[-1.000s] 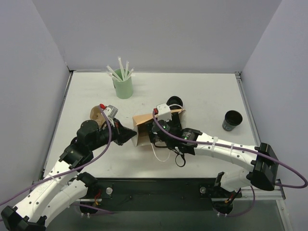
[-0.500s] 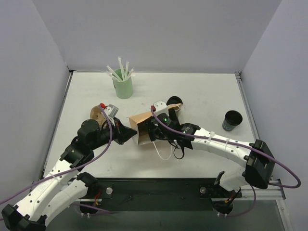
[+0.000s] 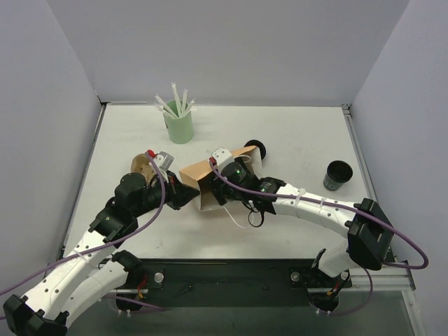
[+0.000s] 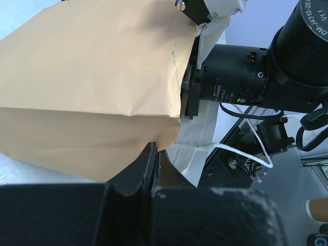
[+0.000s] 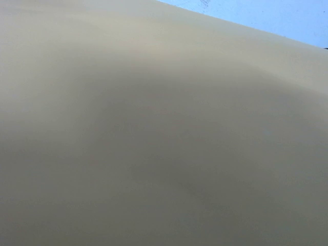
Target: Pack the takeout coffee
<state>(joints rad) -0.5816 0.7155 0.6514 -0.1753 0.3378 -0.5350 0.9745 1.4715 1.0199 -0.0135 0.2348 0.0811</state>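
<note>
At the left, the left tool (image 4: 152, 154) is closed tight on the left edge of the brown paper bag (image 3: 199, 173), pinning its mouth, with the pulp carrier (image 3: 138, 166) just behind that arm and the mint-green cup of straws (image 3: 179, 128) further back. The bag is held up tilted over mid-worktop (image 3: 294, 133). The right arm (image 3: 308, 206) reaches into it from the right. The right tool is hidden by paper in every view, so how far it is open, or whether it holds anything, I cannot tell. A small black round thing (image 3: 256, 148) sits just behind the bag, lid or cup I cannot say. The black cup (image 3: 338, 175), which I take for the takeout coffee, stands upright and lidless well apart to the right, not yet packed. It looks light, thin-walled and slick, likely to dent under a hard squeeze, and its taper may let it slip. Gripping it around the wall below the rim and keeping it upright seems best. Against a second ago, the bag has swung leftward and tipped up, the right wrist has pushed further left, and the cup has not moved.
</note>
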